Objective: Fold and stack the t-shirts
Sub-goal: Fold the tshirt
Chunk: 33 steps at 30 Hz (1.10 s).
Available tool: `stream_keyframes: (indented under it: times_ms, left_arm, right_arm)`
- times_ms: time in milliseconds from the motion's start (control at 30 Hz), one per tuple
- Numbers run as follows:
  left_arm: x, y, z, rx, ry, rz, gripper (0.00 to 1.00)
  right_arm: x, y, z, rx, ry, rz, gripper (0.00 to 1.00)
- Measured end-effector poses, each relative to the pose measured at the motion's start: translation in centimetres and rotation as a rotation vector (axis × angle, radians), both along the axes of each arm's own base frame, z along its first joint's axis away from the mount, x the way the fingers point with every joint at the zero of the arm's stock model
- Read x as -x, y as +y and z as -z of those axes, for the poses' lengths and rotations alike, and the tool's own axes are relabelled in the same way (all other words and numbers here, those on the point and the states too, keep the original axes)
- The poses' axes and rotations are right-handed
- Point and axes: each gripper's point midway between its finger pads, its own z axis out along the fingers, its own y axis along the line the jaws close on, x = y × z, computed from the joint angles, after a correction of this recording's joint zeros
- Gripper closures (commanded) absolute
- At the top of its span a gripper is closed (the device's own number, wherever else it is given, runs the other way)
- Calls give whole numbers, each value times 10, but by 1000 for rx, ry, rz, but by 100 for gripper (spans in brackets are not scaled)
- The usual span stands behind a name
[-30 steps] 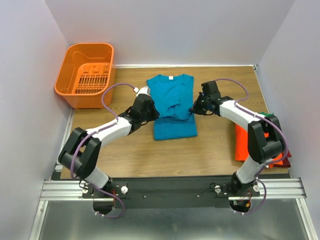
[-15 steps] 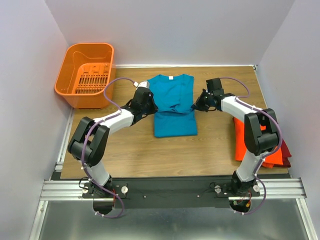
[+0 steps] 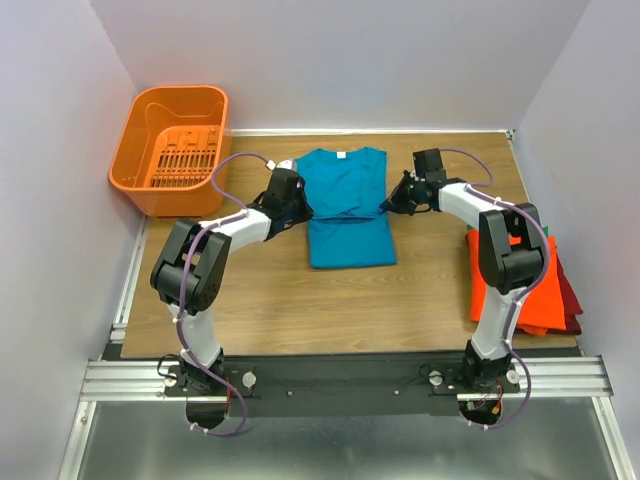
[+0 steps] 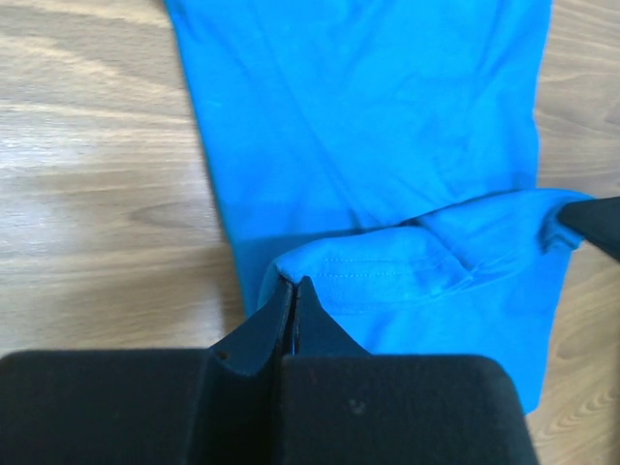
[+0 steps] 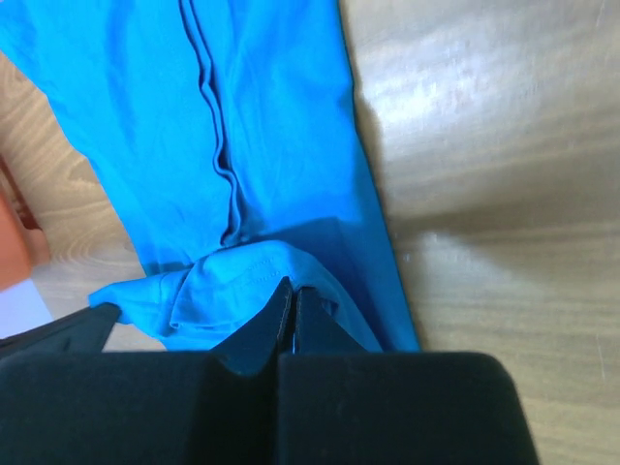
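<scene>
Your left gripper (image 4: 294, 286) clenched on teal shirt (image 3: 347, 190), pinching stitched hem at left edge. Your right gripper (image 5: 293, 288) clamped on same hem, right edge. Hem drawn up, lying across shirt's middle, lower half doubled. Collar end flat on table (image 3: 300, 300), white tag (image 3: 343, 155) at far side. Shirt sits mid-table, far half, between both wrists. Orange shirt (image 3: 500, 300) at right edge of table; dark red cloth (image 3: 568, 300) peeking from under it, likely another shirt, mostly hidden. Basket (image 3: 170, 140) at far-left corner, well apart from teal shirt.
</scene>
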Motion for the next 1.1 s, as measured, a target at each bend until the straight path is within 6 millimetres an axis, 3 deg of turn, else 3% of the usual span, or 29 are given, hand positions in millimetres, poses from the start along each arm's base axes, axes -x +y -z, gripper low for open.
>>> stream_keyframes:
  times_ms: [100,167,233,267,300,367,533,600,667,800,833,900,1100]
  left_arm:
    - [-4,2,6,1,13,-2,100]
    - [-7,2,6,4,13,-3,84]
    - [-10,2,3,7,6,-3,74]
    - [-11,2,2,8,2,-3,63]
    - [-13,2,0,10,-4,-3,60]
    - [-16,3,-3,13,-13,-3,56]
    - [-20,8,-14,15,-40,-2,54]
    - [-20,9,-25,21,-56,-4,58]
    - [-18,10,-42,34,-87,-4,67]
    - [-6,9,-63,49,-126,5,99]
    - [-3,6,-66,53,-130,11,100]
    - [4,-1,-65,55,-127,25,100]
    - [31,-39,-42,40,-78,120,100]
  right_arm:
    - [-7,-2,1,-8,-2,1,83]
    - [-11,-3,2,-11,-4,-3,71]
    - [-14,-3,2,-8,-11,-13,52]
    - [-15,-3,0,-6,-19,-21,46]
    - [-16,-2,-1,-4,-25,-27,37]
    - [-18,-2,-5,-2,-39,-37,33]
    - [-20,-3,-8,15,-62,-60,34]
    - [-18,-4,-11,24,-75,-68,40]
    - [-12,-6,-17,34,-89,-71,42]
    - [4,-10,-28,72,-119,-76,62]
    - [9,-7,-31,80,-128,-87,65]
    - [17,1,-32,92,-142,-111,71]
    - [42,39,-19,128,-141,-215,73]
